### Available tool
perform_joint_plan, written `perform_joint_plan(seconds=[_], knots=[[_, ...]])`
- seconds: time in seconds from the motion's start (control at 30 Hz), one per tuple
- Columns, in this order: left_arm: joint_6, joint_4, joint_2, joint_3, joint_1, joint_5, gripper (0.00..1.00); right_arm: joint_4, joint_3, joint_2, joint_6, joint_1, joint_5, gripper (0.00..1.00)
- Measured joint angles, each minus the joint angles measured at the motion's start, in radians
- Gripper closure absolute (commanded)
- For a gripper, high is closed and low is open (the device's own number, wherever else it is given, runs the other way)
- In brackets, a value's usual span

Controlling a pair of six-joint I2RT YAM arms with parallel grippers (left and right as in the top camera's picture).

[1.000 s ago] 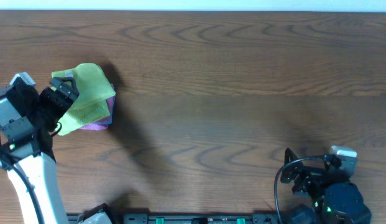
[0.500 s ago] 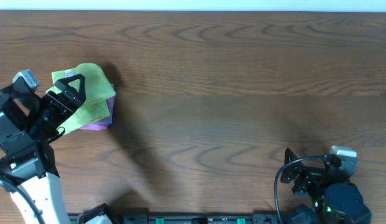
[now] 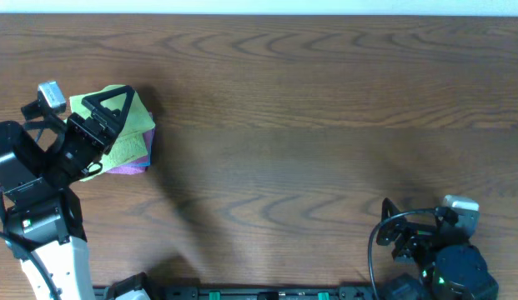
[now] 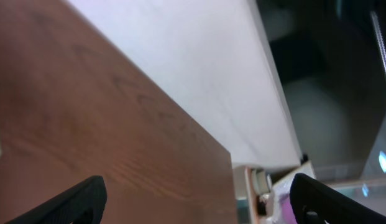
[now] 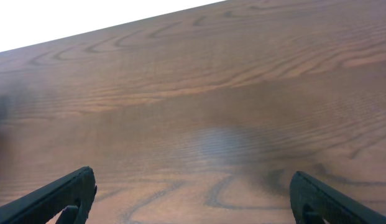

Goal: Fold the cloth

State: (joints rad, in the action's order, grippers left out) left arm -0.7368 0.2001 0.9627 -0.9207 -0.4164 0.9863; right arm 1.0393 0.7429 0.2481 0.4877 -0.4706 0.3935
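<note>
A yellow-green cloth [image 3: 129, 133] lies folded on the table at the far left, on top of a pink-purple cloth [image 3: 133, 164] whose edge shows at the lower right. My left gripper [image 3: 107, 108] is open and empty, raised above the cloth pile and tilted up; its wrist view shows bare table, the far edge and some clutter beyond it between its fingers [image 4: 193, 199]. My right gripper [image 3: 394, 221] is open and empty at the near right, far from the cloth; its fingers [image 5: 193, 196] frame bare wood.
The wooden table [image 3: 309, 125] stretches across the view. Its far edge [image 3: 259, 15] meets a white wall. Beyond the table's end the left wrist view shows a shelf with clutter [image 4: 273, 186].
My left gripper has lifted up and to the right over the pile. The right arm has not moved.
</note>
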Motion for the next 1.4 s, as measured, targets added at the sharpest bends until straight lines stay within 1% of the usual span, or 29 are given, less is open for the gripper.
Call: perform_joint_plan(seconds=[0.1, 0.17, 0.23, 0.37, 0.43, 0.53, 0.6, 0.8, 0.93, 1.2, 1.3, 1.4], knots=[[0.143, -0.04, -0.019, 0.0, 0.029, 0.051, 0.05, 0.0, 0.0, 0.0, 0.0, 0.0, 0.0, 0.01], [0.238, -0.016, -0.051, -0.001, 0.053, 0.061, 0.05, 0.0, 0.0, 0.0, 0.0, 0.0, 0.0, 0.01], [0.318, 0.04, -0.098, -0.004, 0.078, 0.048, 0.05, -0.001, 0.0, 0.0, 0.0, 0.0, 0.0, 0.01], [0.452, 0.182, -0.192, -0.007, 0.148, -0.047, 0.05, 0.0, 0.0, 0.0, 0.0, 0.0, 0.0, 0.01], [0.53, 0.254, -0.24, -0.008, 0.188, -0.114, 0.05, 0.0, 0.0, 0.0, 0.0, 0.0, 0.0, 0.01], [0.615, 0.336, -0.3, -0.008, 0.223, -0.208, 0.05, 0.0, 0.0, 0.0, 0.0, 0.0, 0.0, 0.01], [0.651, 0.388, -0.341, -0.008, 0.233, -0.287, 0.05, 0.0, 0.0, 0.0, 0.0, 0.0, 0.0, 0.01], [0.691, 0.463, -0.483, 0.013, 0.235, -0.533, 0.05, 0.0, 0.0, 0.0, 0.0, 0.0, 0.0, 0.01], [0.72, 0.468, -0.63, 0.128, 0.246, -0.648, 0.05, 0.0, 0.0, 0.0, 0.0, 0.0, -0.001, 0.01], [0.766, 0.487, -0.916, 0.453, 0.272, -0.755, 0.05, 0.0, 0.0, 0.0, 0.002, 0.0, 0.0, 0.01], [0.77, 0.502, -0.948, 0.53, 0.277, -0.785, 0.05, 0.0, 0.0, -0.001, 0.002, 0.0, 0.0, 0.01], [0.771, 0.534, -0.949, 0.567, 0.285, -0.816, 0.05, 0.0, 0.0, -0.001, 0.002, 0.0, 0.0, 0.01]])
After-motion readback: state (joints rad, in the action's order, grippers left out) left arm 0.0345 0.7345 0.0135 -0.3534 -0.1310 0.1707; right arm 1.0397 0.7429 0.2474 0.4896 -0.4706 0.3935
